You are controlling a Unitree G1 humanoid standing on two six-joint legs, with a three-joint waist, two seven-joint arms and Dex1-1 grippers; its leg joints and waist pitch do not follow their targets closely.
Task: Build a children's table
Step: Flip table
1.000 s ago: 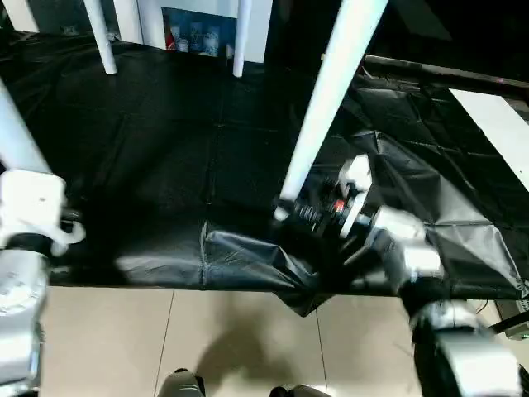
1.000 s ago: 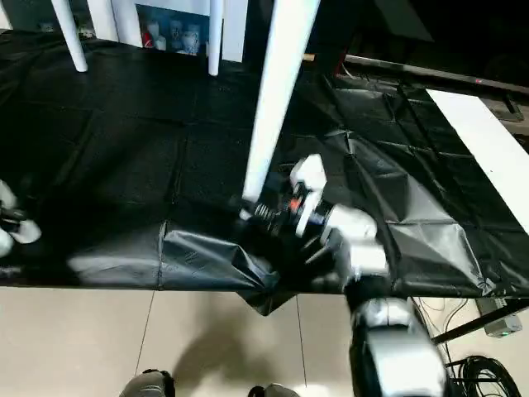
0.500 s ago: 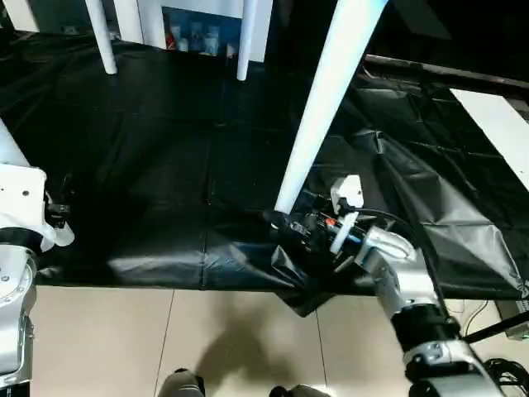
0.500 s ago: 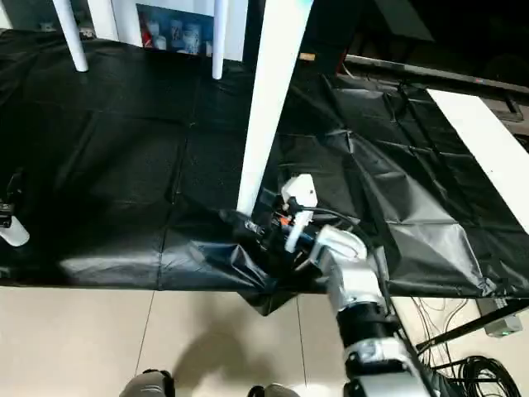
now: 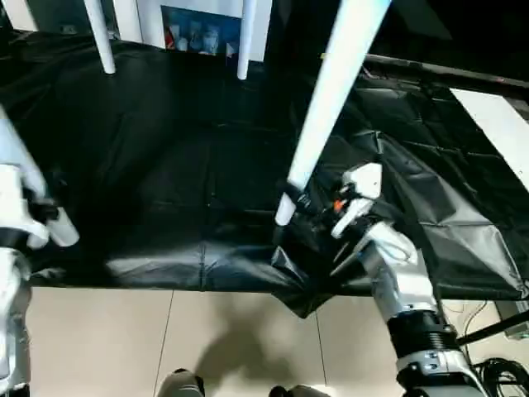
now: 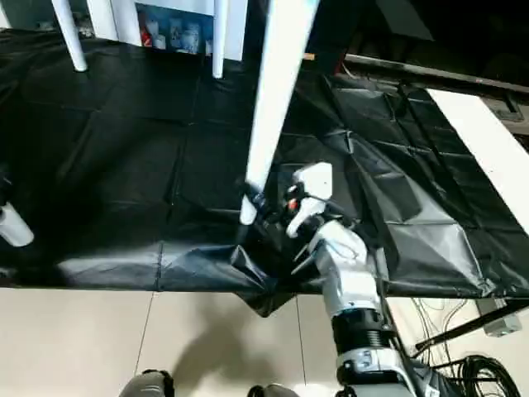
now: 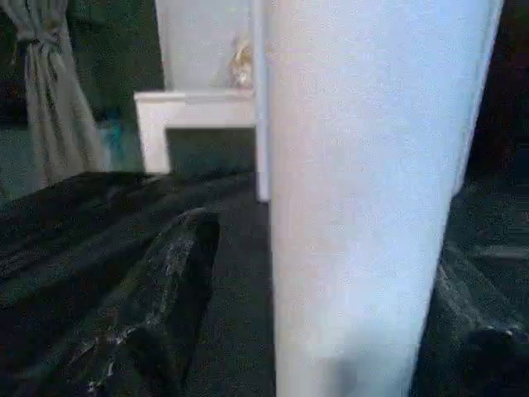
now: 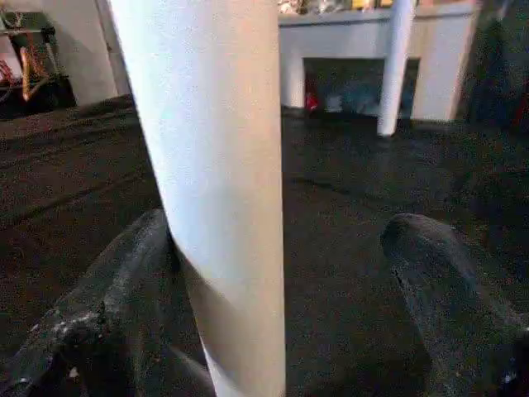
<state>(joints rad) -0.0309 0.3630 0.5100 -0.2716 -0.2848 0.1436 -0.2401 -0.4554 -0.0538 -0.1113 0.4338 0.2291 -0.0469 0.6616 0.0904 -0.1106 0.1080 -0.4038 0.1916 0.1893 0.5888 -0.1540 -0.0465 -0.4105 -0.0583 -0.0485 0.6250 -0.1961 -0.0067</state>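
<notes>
Black cloth (image 5: 165, 165) covers table top. Right gripper (image 8: 273, 331), jaws apart around leg (image 5: 331, 99), has risen; left gripper (image 7: 331, 364) straddles another leg (image 7: 364, 190), grip unclear.

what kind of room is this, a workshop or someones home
Probably an indoor lab or test room set up for assembly, not a home. A black plastic sheet is spread over a work table on pale floor tiles, cables trail at the edge, and a white cabinet stands along the far wall.

Four white table legs (image 5: 331, 99), one black cloth (image 5: 165, 165), two robot arms (image 5: 397, 273).
</notes>
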